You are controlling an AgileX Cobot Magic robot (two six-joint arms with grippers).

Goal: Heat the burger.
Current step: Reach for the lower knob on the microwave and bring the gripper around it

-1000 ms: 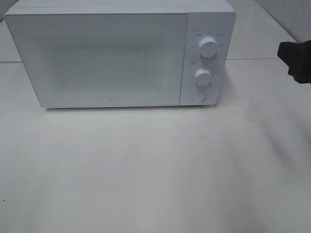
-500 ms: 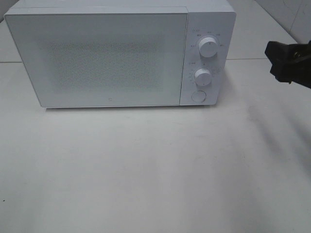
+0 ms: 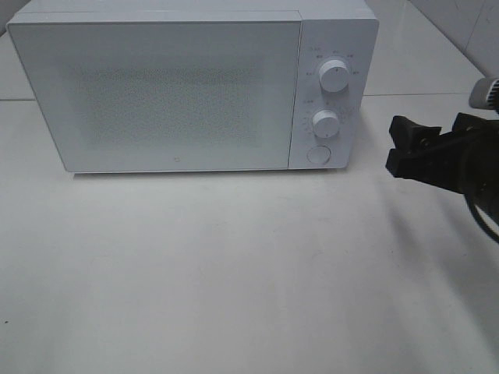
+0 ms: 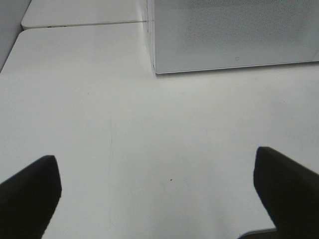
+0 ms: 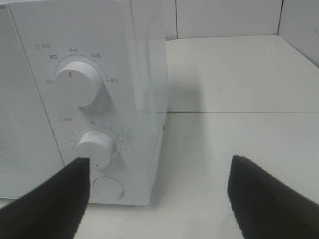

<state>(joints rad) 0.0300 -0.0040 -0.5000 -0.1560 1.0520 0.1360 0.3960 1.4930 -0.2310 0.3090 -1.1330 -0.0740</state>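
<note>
**A:** Pale counter (image 3: 234, 273) all round, tiled wall behind, and one white microwave (image 3: 179, 93) with its door (image 3: 156, 93) shut. Where's the burger?

**B:** Not in sight from any camera. It could be behind that door, ahead of the right hand (image 3: 399, 146), but the speckled panel is too cloudy to see through, so I cannot tell.

**A:** And the hands?

**B:** The right hand's jaws stand wide apart with nothing between them. It hangs above the counter, just short of the control panel, touching nothing. The lower knob (image 3: 326, 123) and the round button (image 3: 317, 154) are nearest its fingers, with the upper knob (image 3: 334, 75) a little beyond. The left hand (image 4: 154, 159) is spread fully and empty, with counter beneath it and the microwave's near corner well ahead.

**A:** If the burger needs lifting, how would it behave?

**B:** My guess is light, soft and loose in its layers. A bun squashes under a firm pinch, and the top can slide off the filling. A glazed crust may be a bit slick too.

**A:** So where to grip?

**B:** Low on the sides, with the jaws spanning the whole stack so the bottom bun and patty are caught. Close only until it gives slightly, and keep it level when carrying.
</note>
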